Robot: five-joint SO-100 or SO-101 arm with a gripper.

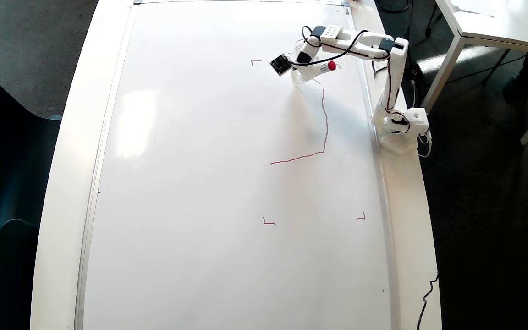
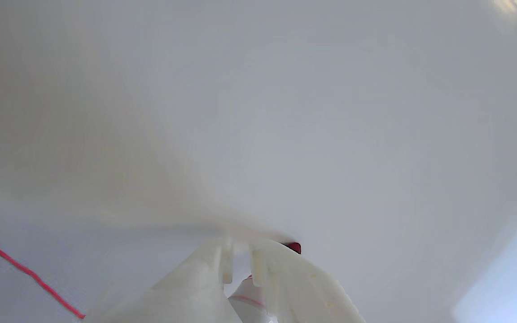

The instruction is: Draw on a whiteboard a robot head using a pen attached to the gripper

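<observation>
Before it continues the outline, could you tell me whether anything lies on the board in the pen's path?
Nothing visible does: the whiteboard around the tool and pen is bare apart from the red line and small corner marks.

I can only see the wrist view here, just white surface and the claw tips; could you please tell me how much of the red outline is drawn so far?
Observer: On the glossy white whiteboard, the red line drawing of the robot head is only two strokes meeting in a corner.
Operator: Thank you. Where is the claw relative to it?
Observer: The white plastic gripper sits just past the longer stroke's far end.
Operator: And the marker?
Observer: The slim white pen lies across the gripper, red end toward the arm's base.
</observation>
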